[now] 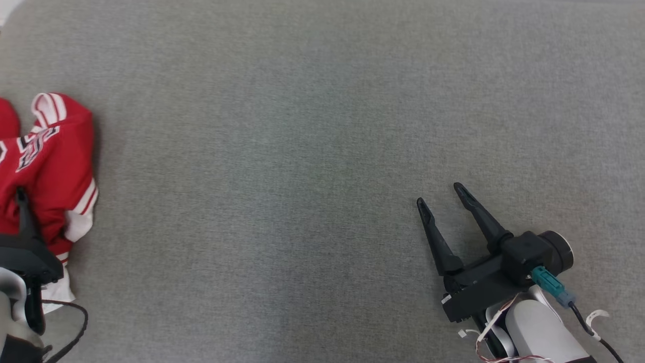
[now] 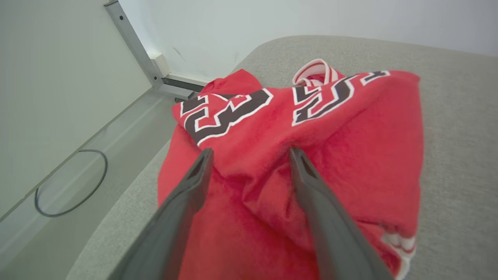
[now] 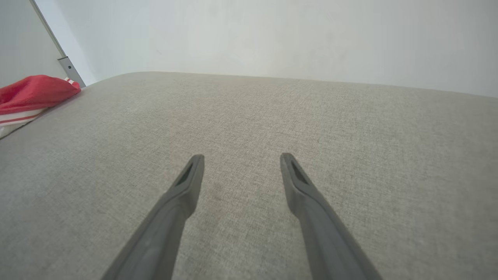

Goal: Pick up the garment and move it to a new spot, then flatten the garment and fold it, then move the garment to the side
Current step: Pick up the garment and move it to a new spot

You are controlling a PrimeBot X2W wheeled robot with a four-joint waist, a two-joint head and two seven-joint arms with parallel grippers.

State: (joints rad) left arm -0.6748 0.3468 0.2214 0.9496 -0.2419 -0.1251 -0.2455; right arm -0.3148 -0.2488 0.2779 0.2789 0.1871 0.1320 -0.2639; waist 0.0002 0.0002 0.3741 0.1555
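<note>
The garment (image 1: 50,166) is a red jersey with white-striped trim and black-and-white numbers, lying crumpled at the far left edge of the grey padded surface (image 1: 312,151). In the left wrist view, my left gripper (image 2: 251,153) is open, and its two fingers reach low over the garment (image 2: 350,147) with a raised fold of red cloth between them. One of its fingers (image 1: 22,212) shows in the head view over the cloth. My right gripper (image 1: 439,195) is open and holds nothing, hovering over bare surface at the lower right, far from the garment (image 3: 35,91). Its fingers (image 3: 186,190) point across the surface.
The surface's left edge runs just beside the garment. Beyond it lies a lower floor with a looped black cable (image 2: 70,186), a metal frame post (image 2: 132,42) and a white wall. A wide stretch of bare grey surface separates the two grippers.
</note>
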